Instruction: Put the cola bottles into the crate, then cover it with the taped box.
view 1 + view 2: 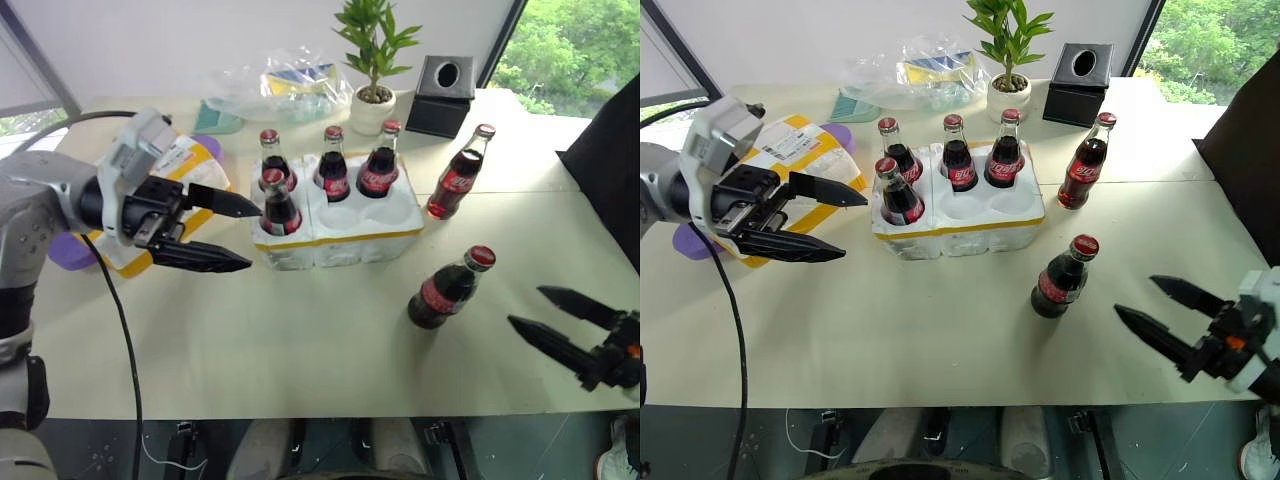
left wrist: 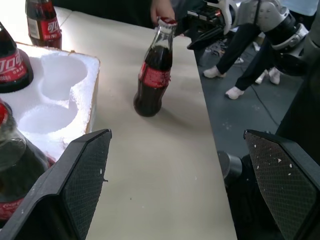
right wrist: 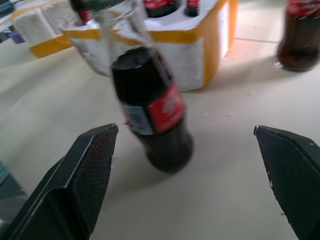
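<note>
Table (image 1: 300, 360), pale, centre of frame.

Crate (image 1: 385, 225): white foam tray with yellow band, upper centre. Four cola bottles seated: three along the far row (image 1: 334, 160), one in the near left well (image 1: 279, 203). The two remaining near wells are empty.

Loose cola bottles: one standing just right of the crate (image 1: 455, 178); one standing right of centre, nearer the lower edge (image 1: 448, 288).

Taped box (image 1: 790, 150): yellow-banded foam shell with shipping label, upper left, behind the left arm.

Left pincer (image 1: 215, 232): left of frame, jaws wide, holding nothing, tips just beside the crate's near left corner.

Right pincer (image 1: 560, 325): lower right, jaws wide, empty, pointed toward the nearer loose bottle but apart from it.

Step in hand, by judgement: loading bottles, four of six placed. Next move calls for the right pincer to advance around the nearer bottle's body, close, lift it upright and lower it into an empty near well.
</note>
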Motion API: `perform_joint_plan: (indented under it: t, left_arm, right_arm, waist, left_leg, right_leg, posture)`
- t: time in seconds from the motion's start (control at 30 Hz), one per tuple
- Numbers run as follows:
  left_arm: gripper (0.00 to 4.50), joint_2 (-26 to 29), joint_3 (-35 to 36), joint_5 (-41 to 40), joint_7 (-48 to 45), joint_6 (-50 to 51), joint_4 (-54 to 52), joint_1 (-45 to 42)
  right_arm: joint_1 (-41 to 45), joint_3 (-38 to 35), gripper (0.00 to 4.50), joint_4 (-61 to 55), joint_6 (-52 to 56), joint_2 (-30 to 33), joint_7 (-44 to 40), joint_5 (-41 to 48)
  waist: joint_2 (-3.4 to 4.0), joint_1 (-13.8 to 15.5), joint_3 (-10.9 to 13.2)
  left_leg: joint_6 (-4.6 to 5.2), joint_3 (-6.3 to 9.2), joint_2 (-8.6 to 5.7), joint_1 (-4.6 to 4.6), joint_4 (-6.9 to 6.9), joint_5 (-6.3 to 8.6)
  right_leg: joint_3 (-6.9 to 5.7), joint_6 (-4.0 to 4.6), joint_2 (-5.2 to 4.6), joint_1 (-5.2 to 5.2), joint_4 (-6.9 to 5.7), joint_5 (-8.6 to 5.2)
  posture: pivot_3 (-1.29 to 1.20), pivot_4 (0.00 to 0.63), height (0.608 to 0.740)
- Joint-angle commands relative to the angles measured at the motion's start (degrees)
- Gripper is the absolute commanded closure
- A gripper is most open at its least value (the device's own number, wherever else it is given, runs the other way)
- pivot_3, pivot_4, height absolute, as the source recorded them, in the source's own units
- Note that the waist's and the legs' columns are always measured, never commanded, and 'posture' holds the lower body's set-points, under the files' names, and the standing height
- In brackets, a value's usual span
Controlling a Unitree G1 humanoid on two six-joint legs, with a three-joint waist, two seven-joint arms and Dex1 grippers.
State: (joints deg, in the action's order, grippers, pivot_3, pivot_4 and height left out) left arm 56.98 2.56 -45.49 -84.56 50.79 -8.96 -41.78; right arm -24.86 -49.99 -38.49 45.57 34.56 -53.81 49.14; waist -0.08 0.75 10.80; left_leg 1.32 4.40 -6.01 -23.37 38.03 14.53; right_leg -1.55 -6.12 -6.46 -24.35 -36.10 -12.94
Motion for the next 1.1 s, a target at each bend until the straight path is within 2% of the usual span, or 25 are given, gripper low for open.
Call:
perform_joint_plan:
  t: [0.03,0.43,0.6,0.83,0.93,1.0,1.1]
  left_arm:
    - [0.08,0.0,-1.0,1.9,-0.8,-3.1,0.2,-1.4]
    - [0.08,-2.1,-2.3,3.5,0.2,-4.8,1.9,-3.2]
    - [0.08,-2.9,-1.9,2.7,0.7,-3.9,1.7,-3.7]
    - [0.08,-3.1,-1.4,1.7,1.4,-3.3,0.3,-2.9]
    - [0.00,-3.0,-1.4,1.6,1.5,-3.4,0.1,-2.7]
    - [0.00,-3.0,-1.3,1.6,1.8,-3.4,0.2,-2.7]
    - [0.00,-2.9,-1.2,1.5,1.9,-3.5,0.1,-2.5]
  right_arm:
    - [0.4,2.8,0.00,-2.1,-2.1,-0.9,3.4,1.8]
    - [3.5,14.8,0.00,-1.6,-6.4,1.5,7.0,0.1]
    - [5.7,20.6,0.00,0.3,-8.7,2.5,7.6,-4.1]
    - [13.6,29.6,0.00,8.1,-11.4,1.6,10.5,-10.2]
    - [14.3,29.2,0.86,7.9,-11.4,1.5,10.0,-8.2]
    - [14.6,28.1,1.65,6.7,-11.1,1.5,10.1,-6.2]
    - [15.8,25.7,1.65,4.5,-9.8,3.1,10.2,-2.8]
  waist:
    - [-0.01,0.0,0.0]
    - [-0.05,0.0,0.0]
    - [-0.06,0.0,0.0]
    - [-0.13,-0.1,0.0]
    - [-0.13,0.2,0.0]
    - [-0.15,0.2,0.0]
    - [-0.14,0.0,0.0]
  left_leg:
    - [0.00,0.00,-0.03,0.00,0.01,0.00]
    - [0.01,0.01,-0.02,-0.01,0.00,0.00]
    - [0.02,0.01,-0.02,-0.02,0.00,0.00]
    - [0.02,0.01,-0.02,-0.01,0.01,0.00]
    - [0.01,0.02,-0.03,-0.02,0.00,0.00]
    - [0.01,0.09,-0.04,-0.03,-0.01,0.00]
    - [0.03,0.09,-0.05,-0.05,-0.01,0.01]
  right_leg:
    - [0.00,0.04,-0.03,0.01,0.01,-0.02]
    - [-0.02,0.07,-0.01,0.00,0.01,-0.04]
    - [-0.02,0.07,0.00,-0.01,0.01,-0.04]
    - [-0.03,0.05,0.01,-0.02,0.01,-0.03]
    - [-0.03,0.00,0.01,-0.04,0.00,0.00]
    - [-0.07,-0.04,0.03,-0.02,0.00,0.02]
    - [-0.06,-0.07,0.02,-0.04,0.00,0.04]
  posture:
    - [0.00,0.150,0.740]
    - [0.00,0.150,0.740]
    - [0.00,0.150,0.740]
    - [0.00,0.150,0.740]
    - [0.00,0.150,0.740]
    - [0.00,0.150,0.740]
    - [0.00,0.150,0.740]
